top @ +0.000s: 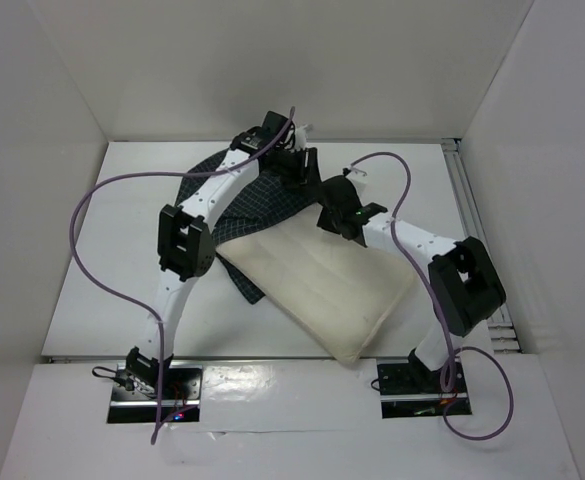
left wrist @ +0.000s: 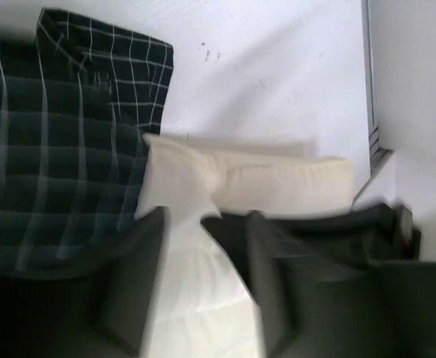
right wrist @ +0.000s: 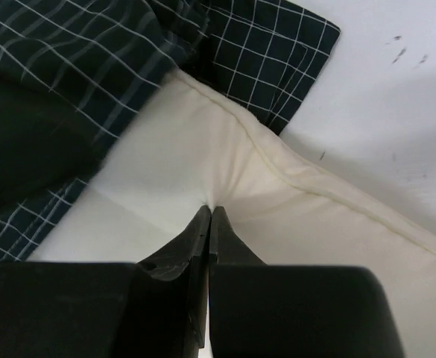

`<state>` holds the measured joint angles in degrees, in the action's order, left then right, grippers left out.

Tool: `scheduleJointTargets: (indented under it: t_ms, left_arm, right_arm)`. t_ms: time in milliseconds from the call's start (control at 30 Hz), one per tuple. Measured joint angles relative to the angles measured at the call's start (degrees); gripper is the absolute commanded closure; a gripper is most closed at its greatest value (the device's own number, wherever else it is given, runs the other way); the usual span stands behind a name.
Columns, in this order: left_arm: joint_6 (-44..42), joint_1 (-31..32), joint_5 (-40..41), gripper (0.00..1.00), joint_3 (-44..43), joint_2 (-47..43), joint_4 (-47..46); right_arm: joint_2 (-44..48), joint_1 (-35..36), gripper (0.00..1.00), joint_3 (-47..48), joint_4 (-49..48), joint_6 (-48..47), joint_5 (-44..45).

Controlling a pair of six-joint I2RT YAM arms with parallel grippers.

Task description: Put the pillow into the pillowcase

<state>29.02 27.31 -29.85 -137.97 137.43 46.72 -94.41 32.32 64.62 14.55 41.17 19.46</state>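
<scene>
Top external: I see the plump cream pillow lying askew mid-counter, its far end tucked into the dark checked pillowcase, which is bunched toward the far edge.

Left wrist: my left tool is released, its fingers apart over pale quilting beside the checked cloth; the view is blurred.

Right wrist: my right tool is clenched, pinching a pucker of the pillow near its piped seam.

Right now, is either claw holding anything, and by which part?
Right claw pinches the pillow: a fold of its top face near the seamed edge by the pillowcase. Left claw is open, holding nothing.
</scene>
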Motion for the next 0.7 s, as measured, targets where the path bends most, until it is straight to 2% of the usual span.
scheduleJointTargets:
  t_ms: [33,67,100,133,167,233,300,333,433,500,567,600,667,700]
  left_arm:
    - [0.3,-0.4,-0.8,0.23,0.5,-0.4,-0.6]
    - [0.1,-0.6,-1.1,0.16,1.3,-1.0,-0.8]
    - [-0.2,-1.0,-1.0,0.15,2.5,-1.8,-0.9]
    - [-0.5,-1.5,-0.9,0.15,3.8,-2.9,-0.6]
    - [-0.5,-2.2,-0.3,0.15,5.0,-4.0,-0.2]
    - [-0.7,-4.4,1.4,0.2,8.6,-7.5,0.5]
    - [-0.4,-7.8,3.2,0.27,13.3,-12.7,0.9]
    - [-0.4,-10.0,4.3,0.34,17.1,-16.3,0.0]
    - [0.2,-17.4,7.7,0.36,29.7,-29.3,-2.5]
    - [1.3,-22.5,9.0,0.29,38.6,-38.2,-5.1]
    - [2.5,-26.5,9.2,0.12,48.8,-46.6,-8.7]
    - [3.2,-28.0,8.1,0.07,54.1,-50.1,-10.7]
    - [4.6,-28.8,5.3,0.07,63.1,-53.7,-15.0]
    - [5.7,-28.8,3.6,0.1,67.2,-54.1,-16.9]
  right_arm:
    - [-0.5,-0.8,1.0,0.0,-0.2,0.3,-0.3]
    - [-1.0,-1.6,0.91,0.0,-0.5,0.3,-0.7]
    - [-1.2,-1.9,0.58,0.0,-0.6,0.3,-1.2]
    - [-1.7,-2.5,0.38,0.3,-0.7,0.2,-1.6]
    - [-1.9,-2.7,0.22,0.6,-0.9,-0.9,-1.8]
    - [-2.2,-3.1,0.03,1.8,-0.7,-3.5,-2.8]
    - [-2.4,-3.2,0.0,3.7,-0.3,-6.0,-3.9]
    - [-2.4,-3.0,0.0,5.0,0.1,-7.7,-3.8]
    - [-2.3,-1.6,0.0,8.6,1.1,-11.8,-2.9]
    - [-2.3,0.2,0.0,11.0,1.7,-14.6,-2.1]
    - [-2.4,2.7,0.0,13.6,2.7,-18.2,-1.7]
    - [-2.5,4.3,0.0,15.2,3.5,-20.3,-1.6]
    - [-3.2,7.8,0.0,18.4,4.9,-23.5,-1.3]
    - [-4.2,10.0,0.0,20.8,5.9,-25.2,-1.2]
